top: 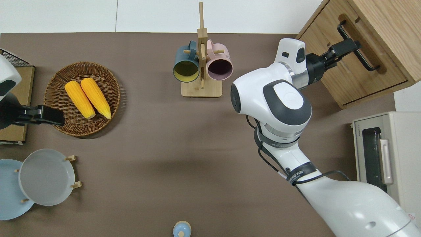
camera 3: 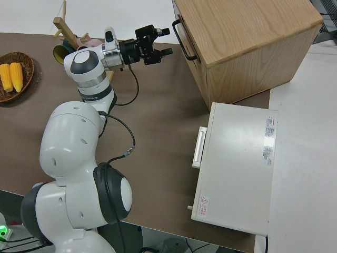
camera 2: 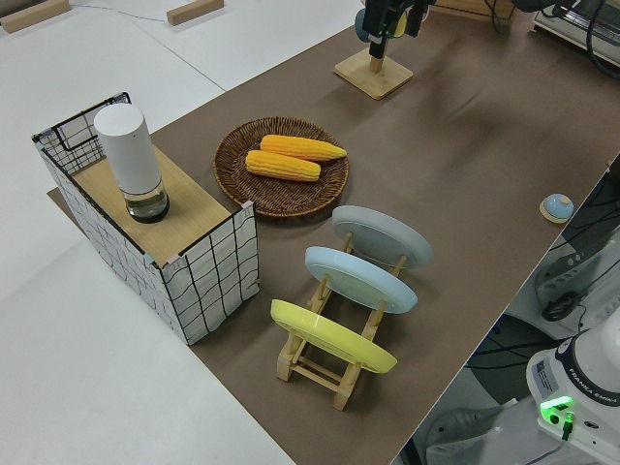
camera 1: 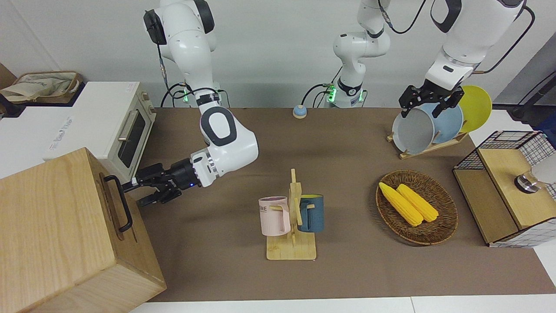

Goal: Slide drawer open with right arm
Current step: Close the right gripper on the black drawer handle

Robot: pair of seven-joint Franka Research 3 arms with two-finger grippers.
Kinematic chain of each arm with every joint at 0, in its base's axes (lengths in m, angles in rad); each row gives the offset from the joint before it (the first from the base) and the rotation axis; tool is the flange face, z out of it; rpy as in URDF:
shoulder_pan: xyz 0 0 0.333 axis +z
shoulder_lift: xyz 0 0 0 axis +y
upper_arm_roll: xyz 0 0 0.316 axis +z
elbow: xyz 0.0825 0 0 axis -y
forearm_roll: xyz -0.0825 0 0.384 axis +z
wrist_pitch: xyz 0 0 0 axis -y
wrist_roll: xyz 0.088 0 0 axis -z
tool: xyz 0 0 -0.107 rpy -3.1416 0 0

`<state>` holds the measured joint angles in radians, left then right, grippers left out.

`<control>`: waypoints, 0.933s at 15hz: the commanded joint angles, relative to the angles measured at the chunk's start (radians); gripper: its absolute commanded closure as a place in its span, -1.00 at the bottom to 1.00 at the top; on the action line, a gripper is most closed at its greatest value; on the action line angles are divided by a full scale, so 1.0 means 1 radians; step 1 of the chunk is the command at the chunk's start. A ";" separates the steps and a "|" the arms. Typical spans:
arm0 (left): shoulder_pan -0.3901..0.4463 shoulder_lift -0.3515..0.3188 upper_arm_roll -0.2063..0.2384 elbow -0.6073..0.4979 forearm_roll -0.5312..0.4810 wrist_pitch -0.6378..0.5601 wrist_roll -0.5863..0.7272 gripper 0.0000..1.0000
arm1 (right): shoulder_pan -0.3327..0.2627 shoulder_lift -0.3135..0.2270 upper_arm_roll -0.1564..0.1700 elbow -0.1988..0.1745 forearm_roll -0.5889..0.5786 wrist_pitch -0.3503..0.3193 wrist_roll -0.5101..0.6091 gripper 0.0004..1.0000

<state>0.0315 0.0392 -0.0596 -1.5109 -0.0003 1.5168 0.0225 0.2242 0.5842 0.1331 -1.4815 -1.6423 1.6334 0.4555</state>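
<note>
Reaching out from its base toward its own end of the table [top: 158, 158], the right arm [top: 279, 105] had brought its claw [camera 1: 138, 190] level with the drawer [top: 353, 65] of the pale wooden cabinet [camera 1: 52, 234], which stood farther from the robots than the white toaster oven [camera 1: 108, 126]. The claw's fingers stood apart, one above the other, just short of the black bar handle [camera 1: 118, 202]; in the overhead view their tips appeared to reach the bar, yet nothing was gripped. The drawer front sat flush with the cabinet, so the drawer was not yet opened. The step in hand looked like the approach to the handle. The next move would call for easing the fingers around the bar, closing on it, then pulling straight out along the drawer's travel. The left arm was parked, and its claw [camera 1: 428, 102] was open.
</note>
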 commanded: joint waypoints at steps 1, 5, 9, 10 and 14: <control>0.004 0.013 -0.006 0.026 0.017 -0.020 0.010 -0.99 | -0.042 0.028 0.011 0.001 -0.079 0.019 0.041 -0.95; 0.004 0.011 -0.006 0.026 0.017 -0.020 0.010 -0.99 | -0.052 0.032 0.011 0.003 -0.085 0.019 0.040 -0.45; 0.004 0.011 -0.006 0.026 0.017 -0.020 0.010 -0.99 | -0.052 0.032 0.011 0.004 -0.086 0.014 0.034 1.00; 0.004 0.011 -0.006 0.026 0.017 -0.020 0.010 -0.99 | -0.052 0.032 0.011 0.004 -0.086 0.014 0.029 1.00; 0.004 0.011 -0.006 0.024 0.017 -0.020 0.010 -0.99 | -0.046 0.031 0.013 0.004 -0.085 0.003 0.026 1.00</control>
<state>0.0315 0.0392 -0.0596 -1.5109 -0.0003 1.5168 0.0225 0.1875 0.6107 0.1336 -1.4747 -1.7076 1.6325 0.4950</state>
